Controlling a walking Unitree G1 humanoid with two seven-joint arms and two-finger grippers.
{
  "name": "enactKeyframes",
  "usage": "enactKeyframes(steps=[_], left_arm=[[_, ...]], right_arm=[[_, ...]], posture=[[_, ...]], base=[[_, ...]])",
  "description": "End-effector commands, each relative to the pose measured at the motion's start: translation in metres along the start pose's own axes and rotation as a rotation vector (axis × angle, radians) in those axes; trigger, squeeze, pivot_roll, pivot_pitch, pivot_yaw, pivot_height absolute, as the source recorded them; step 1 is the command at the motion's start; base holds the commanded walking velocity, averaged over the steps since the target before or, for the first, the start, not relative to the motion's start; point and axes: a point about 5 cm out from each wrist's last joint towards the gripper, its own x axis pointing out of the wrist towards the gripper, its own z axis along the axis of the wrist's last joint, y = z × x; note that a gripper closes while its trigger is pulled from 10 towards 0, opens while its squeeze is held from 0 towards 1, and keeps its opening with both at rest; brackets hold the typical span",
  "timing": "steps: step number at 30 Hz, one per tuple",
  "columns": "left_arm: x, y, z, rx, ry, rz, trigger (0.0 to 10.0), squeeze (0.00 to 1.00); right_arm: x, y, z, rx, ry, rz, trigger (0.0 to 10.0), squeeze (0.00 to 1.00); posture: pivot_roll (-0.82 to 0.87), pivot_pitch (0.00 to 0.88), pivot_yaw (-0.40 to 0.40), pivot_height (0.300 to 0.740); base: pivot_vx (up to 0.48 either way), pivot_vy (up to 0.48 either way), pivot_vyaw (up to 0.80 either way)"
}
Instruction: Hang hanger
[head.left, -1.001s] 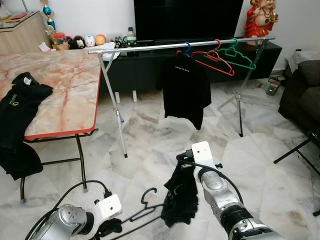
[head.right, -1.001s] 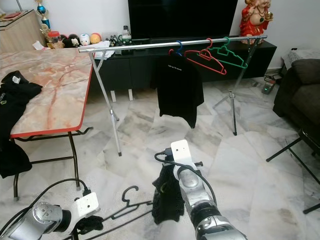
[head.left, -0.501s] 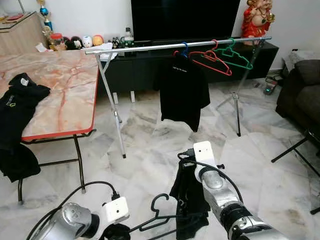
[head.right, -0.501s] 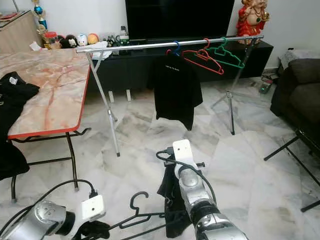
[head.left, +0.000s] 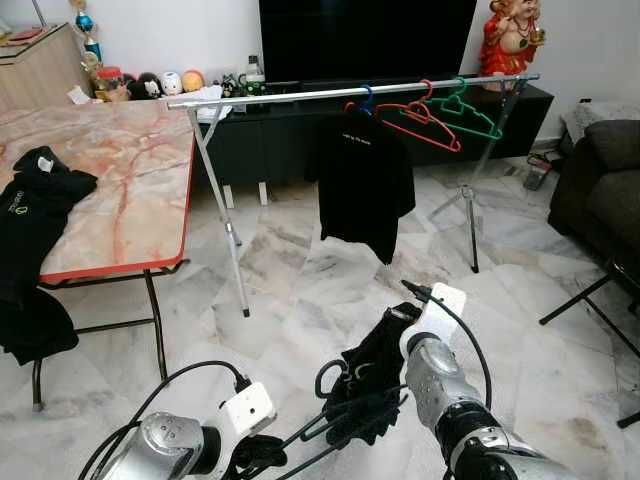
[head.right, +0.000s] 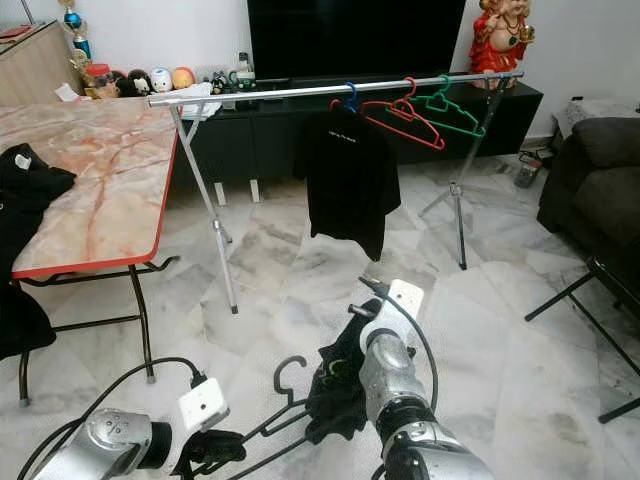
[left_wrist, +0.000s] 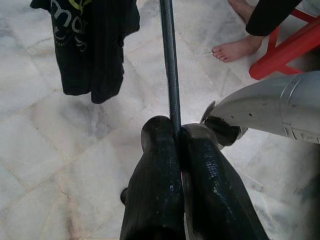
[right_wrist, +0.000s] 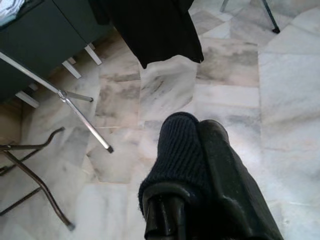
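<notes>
My left gripper (left_wrist: 176, 131) is low at the left, shut on a thin arm of a black hanger (head.left: 322, 428). The hanger's hook (head.left: 327, 379) curls up beside a black garment (head.left: 372, 372), and its arms pass in front of that garment's lower folds. The right gripper (right_wrist: 196, 131) is shut on the top of the garment, with cloth wrapped over one finger, holding it above the floor. Beyond stands a silver clothes rail (head.left: 300, 95) with a black T-shirt (head.left: 365, 180) on a blue hanger.
A red hanger (head.left: 425, 118) and a green hanger (head.left: 470, 112) hang bare on the rail. A marble-topped table (head.left: 130, 180) with black clothes (head.left: 30, 215) stands left, a dark sofa (head.left: 605, 185) right. A person's bare foot (left_wrist: 234, 48) and a red stool (left_wrist: 287, 47) are near.
The left gripper has carried the hanger to the right, up against the garment. The right gripper has swung right and tilted, bunching the garment behind the hanger's arms.
</notes>
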Motion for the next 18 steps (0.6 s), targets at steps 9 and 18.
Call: enactKeyframes(steps=[9, 18], left_arm=[[-0.004, 0.024, -0.006, -0.069, -0.016, 0.216, 10.0, 0.0], [-0.001, 0.02, 0.002, -0.073, -0.056, 0.206, 10.0, 0.0]], right_arm=[[0.002, 0.003, 0.006, -0.075, 0.022, 0.044, 10.0, 0.0], [0.002, -0.001, 0.006, -0.005, 0.014, 0.0, 10.0, 0.0]], posture=[[0.13, 0.0, -0.022, 0.74], [0.13, 0.0, -0.021, 0.74]], base=[[0.0, 0.0, 0.0], [0.0, 0.0, 0.0]])
